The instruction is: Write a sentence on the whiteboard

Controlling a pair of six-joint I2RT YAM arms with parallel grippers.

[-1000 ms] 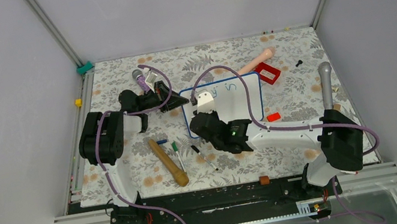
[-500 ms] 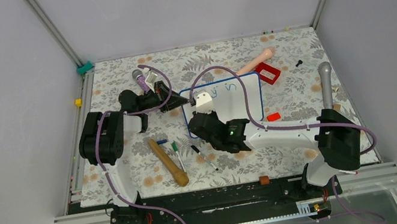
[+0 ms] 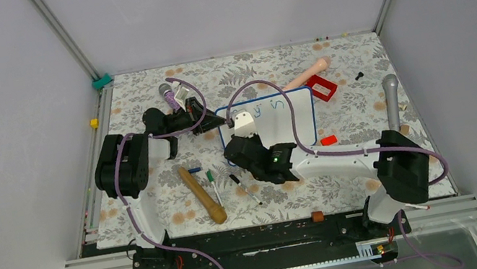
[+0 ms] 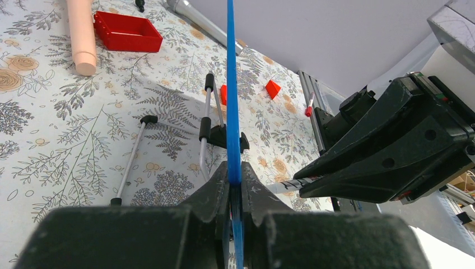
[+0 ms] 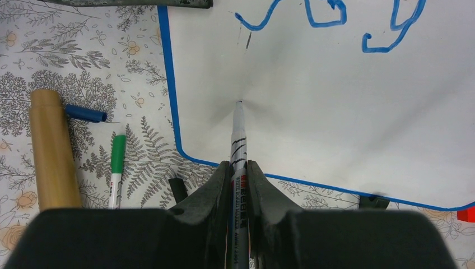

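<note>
on the left, the left gripper (image 4: 234, 174) is pinched on the left edge of the whiteboard (image 3: 278, 128). its wrist view shows the blue frame running edge-on straight out from between the pressed jaws. near of it on the flowered cloth (image 3: 157, 192) lie a wooden stick (image 3: 202, 195), long axis running from far-left to near-right, and just right of it a green pen (image 5: 116, 168) and a blue cap (image 5: 85, 114).

the whiteboard sits mid-table, between the two grippers. its long axis runs left to right, with the right end a little farther back. it stands propped on its wire legs (image 4: 131, 159), white face turned toward the arms.

blue letters (image 5: 324, 24) run along the top of the board. only their lower strokes show from the right wrist, too little to read.

the right gripper (image 5: 239, 165) is clamped on a marker (image 5: 238, 131). the marker points straight out of the jaws, away from the arm's base. its tip touches the board's lower left part, near the left frame and above the rounded bottom corner.

farther right are a peach rod (image 3: 309, 73), a red tray (image 3: 321, 88) at the board's far right corner, a small red block (image 3: 328, 140) and a grey handle (image 3: 390, 98).
</note>
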